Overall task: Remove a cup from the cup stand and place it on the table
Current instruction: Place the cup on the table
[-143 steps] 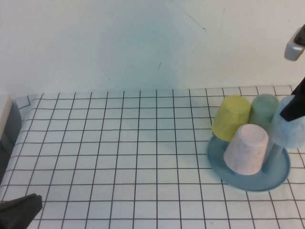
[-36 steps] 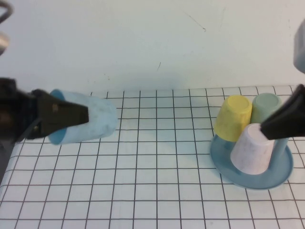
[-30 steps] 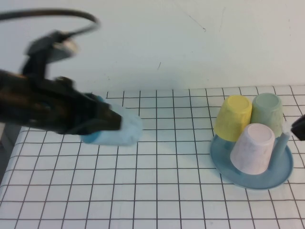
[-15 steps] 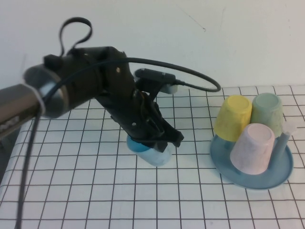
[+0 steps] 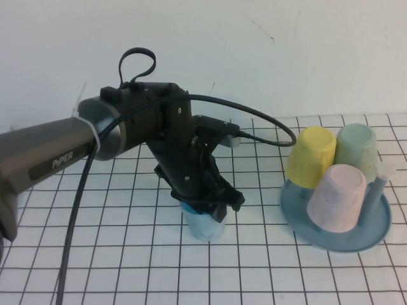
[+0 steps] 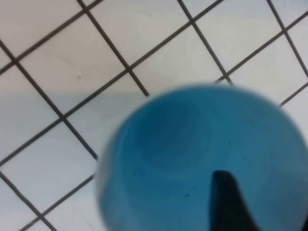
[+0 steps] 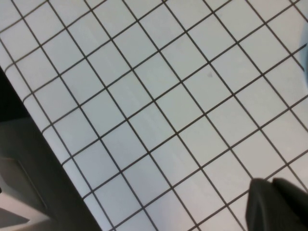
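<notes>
Cup (image 5: 205,223) sits upright in the opening left gripper (image 5: 208,210) on the table (image 5: 127,254); release gently. Right gripper (image 7: 274,204): shut, empty.

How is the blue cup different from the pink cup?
The cup is light blue; the pink cup is pale pink. The blue one stands mouth-up on the table, let go by the opening left tool; the pink one hangs upside down on the cup stand. Both lack handles.

Blue cup (image 5: 206,223) mouth-up, seemingly touching table (image 5: 127,254).
</notes>
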